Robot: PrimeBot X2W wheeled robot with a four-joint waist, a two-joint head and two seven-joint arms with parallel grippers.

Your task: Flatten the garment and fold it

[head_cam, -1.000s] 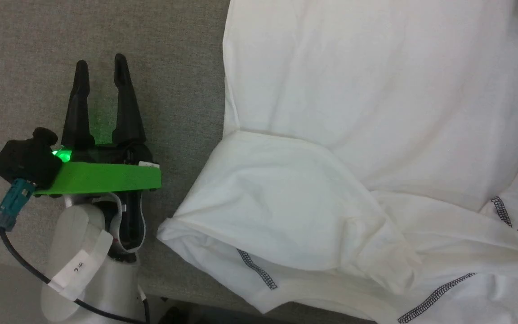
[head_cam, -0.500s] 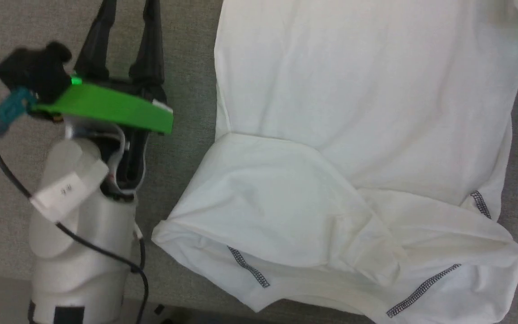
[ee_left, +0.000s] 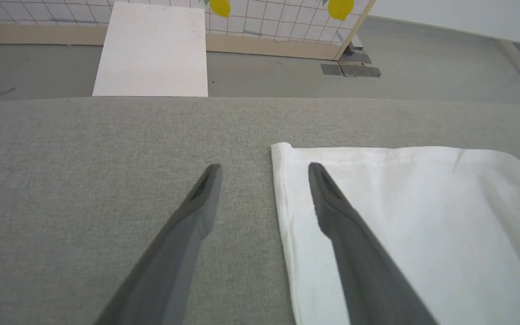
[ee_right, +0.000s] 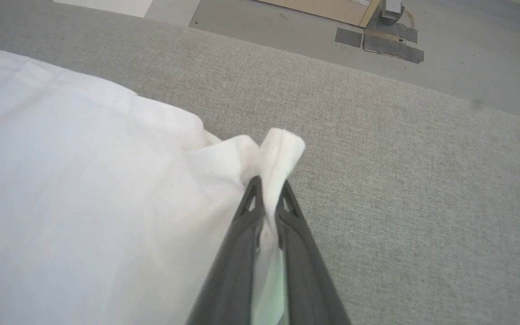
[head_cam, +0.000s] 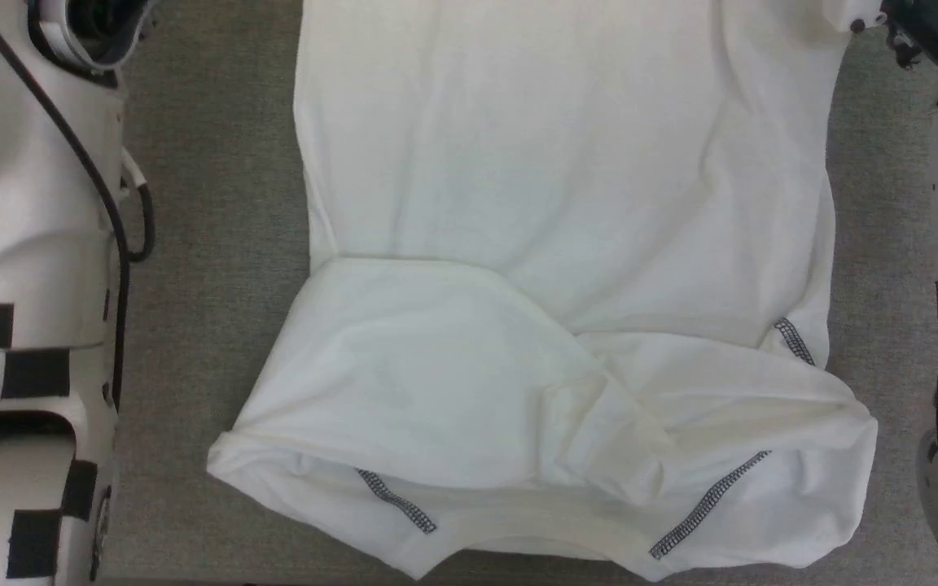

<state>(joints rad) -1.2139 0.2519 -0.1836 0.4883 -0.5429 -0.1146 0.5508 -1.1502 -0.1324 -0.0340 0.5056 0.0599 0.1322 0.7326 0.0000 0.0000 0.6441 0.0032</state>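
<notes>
The garment, a white shirt with dark zigzag stitching, lies spread on the grey table with its near part folded and rumpled. In the left wrist view my left gripper stands open above the garment's far left corner, one finger over cloth and the other over bare table. In the right wrist view my right gripper is shut on a pinched far corner of the garment, which bunches up between the fingertips.
The grey fabric-covered table shows bare on both sides of the shirt. My pale left forearm runs up the left edge of the head view. Beyond the table's far edge lie a white box and grey floor.
My left arm has reached forward, its gripper leaving the head view at the top. The head camera has shifted, so the shirt sits more centred. The right gripper has closed on the corner.
</notes>
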